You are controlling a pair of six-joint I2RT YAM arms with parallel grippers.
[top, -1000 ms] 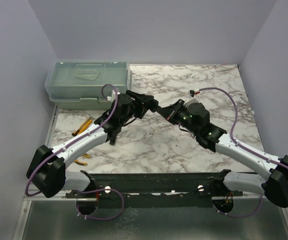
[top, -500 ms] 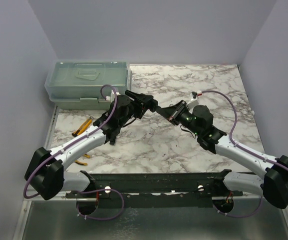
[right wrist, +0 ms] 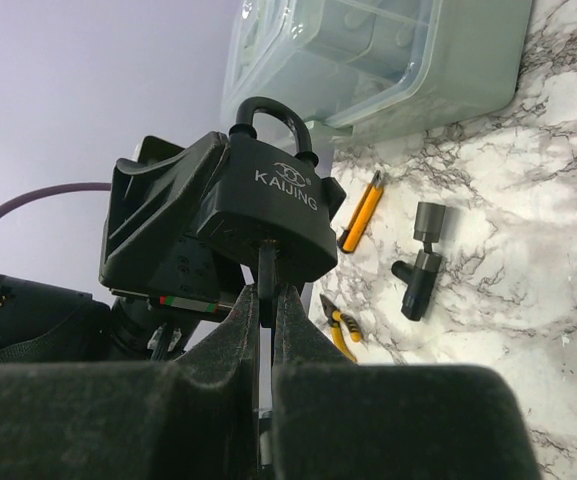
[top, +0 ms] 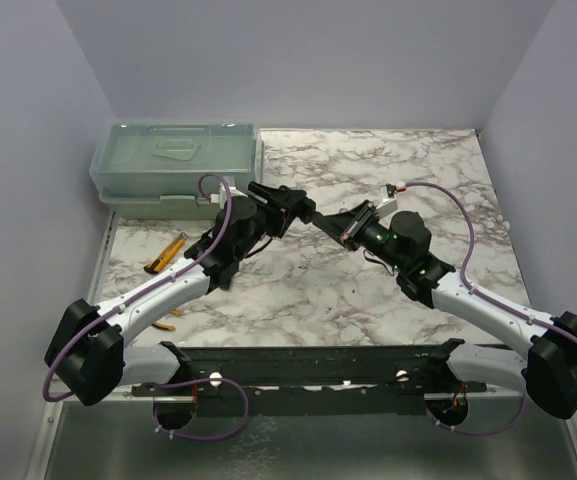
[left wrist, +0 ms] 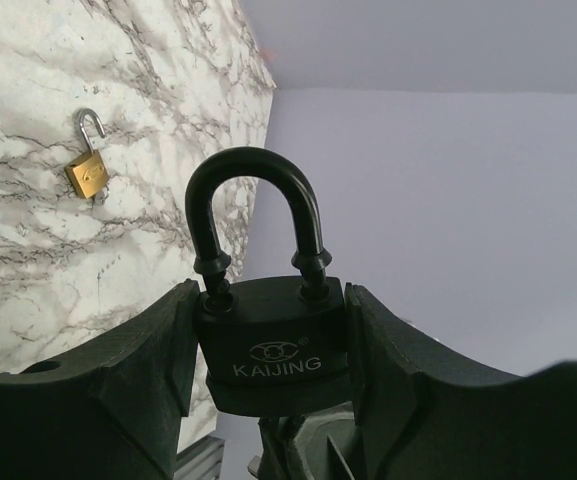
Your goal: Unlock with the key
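- Now, your left gripper (left wrist: 270,297), partly spread, clamps the smooth black arch-shackled padlock (left wrist: 271,355) by its body.
- Your right gripper (right wrist: 265,303) pinches the key (right wrist: 265,266) tight; its thin dark blade meets the padlock's underside.

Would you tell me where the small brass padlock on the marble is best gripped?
The brass padlock lies flat on the marble table, its thin shackle swung open. Grip the squarish body from above, pinching across its two side edges; the loose shackle would probably swivel.

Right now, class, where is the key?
Right wrist view: the key is pinched in the right claw, its blade meeting the underside of the black padlock.
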